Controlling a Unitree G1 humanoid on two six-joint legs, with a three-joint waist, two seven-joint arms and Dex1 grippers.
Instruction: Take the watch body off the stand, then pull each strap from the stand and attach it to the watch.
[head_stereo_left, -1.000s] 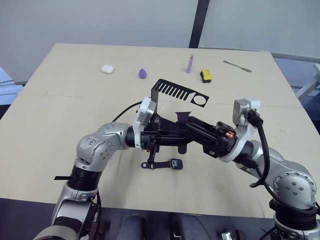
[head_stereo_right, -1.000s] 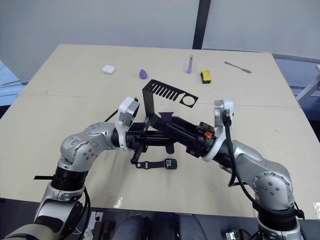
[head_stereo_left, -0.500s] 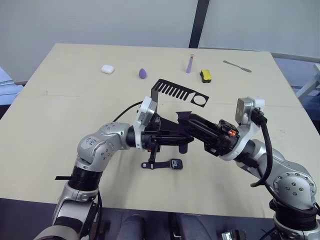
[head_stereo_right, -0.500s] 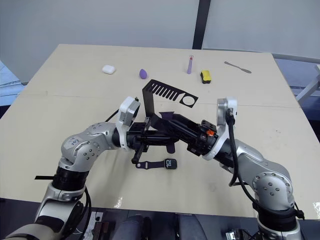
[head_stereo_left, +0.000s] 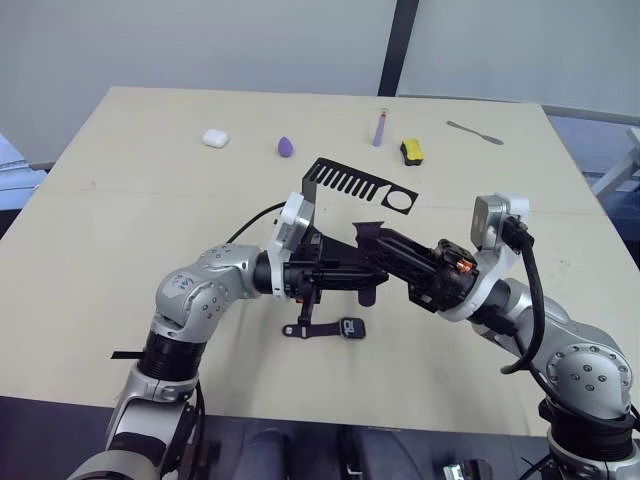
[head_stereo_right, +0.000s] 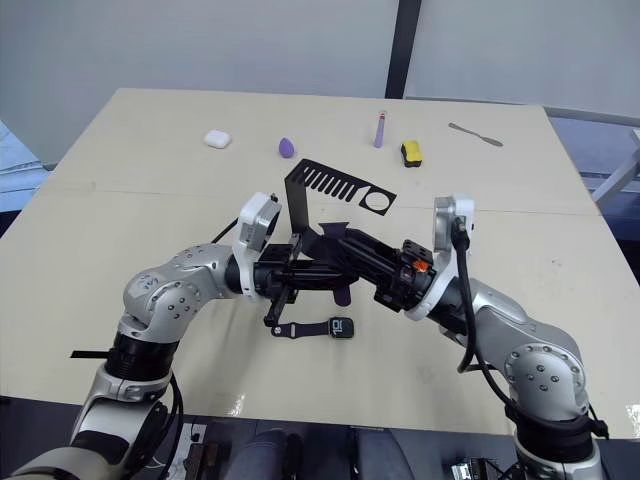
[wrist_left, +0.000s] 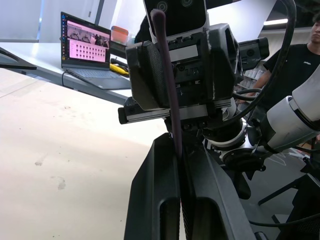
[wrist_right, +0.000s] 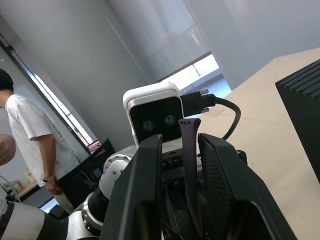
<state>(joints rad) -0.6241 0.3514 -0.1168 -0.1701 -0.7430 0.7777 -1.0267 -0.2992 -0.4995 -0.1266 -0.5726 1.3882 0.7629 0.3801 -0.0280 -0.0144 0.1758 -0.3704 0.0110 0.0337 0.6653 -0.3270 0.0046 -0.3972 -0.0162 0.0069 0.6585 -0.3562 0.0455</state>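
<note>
The black stand sits mid-table with its slotted arm bare. The watch body lies on the table in front of it, with one dark strap joined to it. Above the watch my two grippers meet tip to tip. My left gripper is shut on the other strap, a dark purple band that stands upright from its fingers. My right gripper is open, with its fingers on either side of that same strap. From the head, the strap's upper end shows over the black fingers.
Along the far edge lie a white pebble case, a purple egg shape, a pale purple tube, a yellow-and-black block and a metal spatula. A person stands off to the side of the table.
My right gripper has closed a little. The left gripper and the purple strap have stayed where they were.
</note>
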